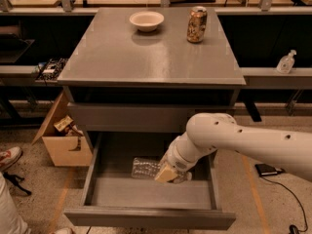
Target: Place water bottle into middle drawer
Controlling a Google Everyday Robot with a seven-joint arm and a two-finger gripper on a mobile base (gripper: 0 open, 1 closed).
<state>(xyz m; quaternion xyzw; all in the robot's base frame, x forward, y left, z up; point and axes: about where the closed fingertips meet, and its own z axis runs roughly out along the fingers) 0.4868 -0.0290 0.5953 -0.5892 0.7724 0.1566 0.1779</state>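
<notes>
The water bottle (145, 168) is a clear crinkled plastic bottle, lying on its side inside the open middle drawer (146, 217), low over the drawer floor. My gripper (168, 173) is shut on the water bottle's middle, which the tan fingers hide. The white arm reaches in from the right, down into the drawer. The drawer is pulled far out below the grey cabinet, its plain front panel nearest the camera.
On the grey tabletop (146, 57) stand a white bowl (146, 20) and a gold-brown can (197, 25). A cardboard box (63, 140) sits left of the cabinet. A white spray bottle (285, 62) stands on a shelf at right. A person's shoe (9, 157) is at the left.
</notes>
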